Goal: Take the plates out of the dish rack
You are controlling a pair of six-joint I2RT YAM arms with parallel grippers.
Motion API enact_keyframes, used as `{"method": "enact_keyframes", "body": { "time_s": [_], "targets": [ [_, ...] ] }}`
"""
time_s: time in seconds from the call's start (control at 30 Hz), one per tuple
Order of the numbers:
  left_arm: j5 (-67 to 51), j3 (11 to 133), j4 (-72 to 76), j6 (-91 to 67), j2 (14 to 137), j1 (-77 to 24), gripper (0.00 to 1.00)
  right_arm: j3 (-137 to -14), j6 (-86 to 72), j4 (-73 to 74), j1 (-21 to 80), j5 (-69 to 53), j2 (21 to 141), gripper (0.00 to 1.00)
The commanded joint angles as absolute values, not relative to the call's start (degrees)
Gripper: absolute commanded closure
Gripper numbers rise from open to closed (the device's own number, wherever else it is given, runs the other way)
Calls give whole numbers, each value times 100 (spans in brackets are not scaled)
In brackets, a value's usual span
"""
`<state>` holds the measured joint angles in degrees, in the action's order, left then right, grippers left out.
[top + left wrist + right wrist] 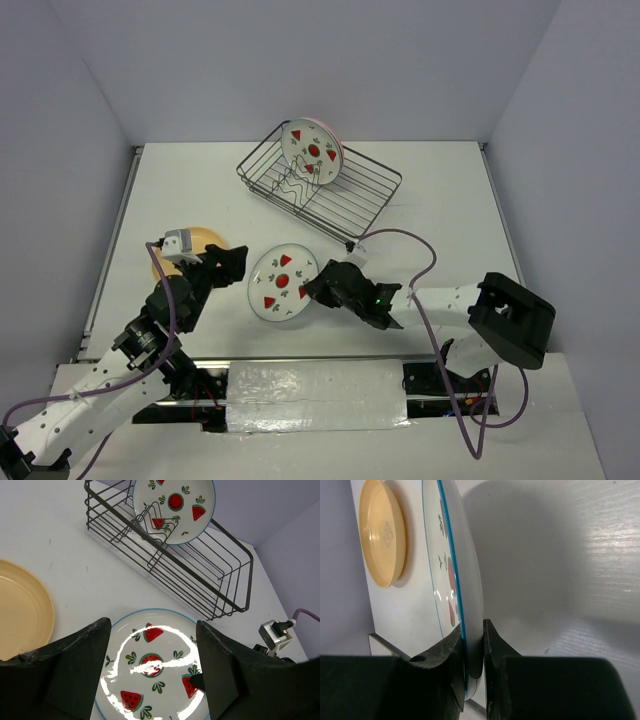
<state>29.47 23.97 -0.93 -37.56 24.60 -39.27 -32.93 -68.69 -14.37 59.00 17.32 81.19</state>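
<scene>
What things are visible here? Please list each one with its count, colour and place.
watermelon-print plates: 2, white with red and green print; one standing in the rack, one held by its rim at the near middle
pink plate: 1, pink; standing in the rack behind the printed one, only its rim shows
tan-orange plate: 1, tan-orange; flat on the table, left side, partly under the left arm
dish rack: 1, dark wire; far middle
table: 1, white
cables: 2, purple; one along each arm
left gripper: open, at the held plate's left
right gripper: shut on that plate's rim
</scene>
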Motion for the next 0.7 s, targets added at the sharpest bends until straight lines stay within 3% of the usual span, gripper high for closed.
{"method": "enact_keyframes", "body": {
  "time_s": [0.0,0.3,0.53,0.67],
  "targets": [
    [3050,2549,53,-3665,2426,-3955,19,-3384,-7277,-2698,5932,1775,8138,100],
    [3059,2566,26,-3665,2400,-3981,20,-3577,-7400,-2505,5862,1828,8560,75],
    [3050,2549,26,-3665,2320,-3990,19,-3981,-7602,-1373,5827,2240,8841,69],
    [2997,2549,44,-3665,2329,-3990,20,-4253,-7594,-775,5810,2338,8991,53]
  ]
}}
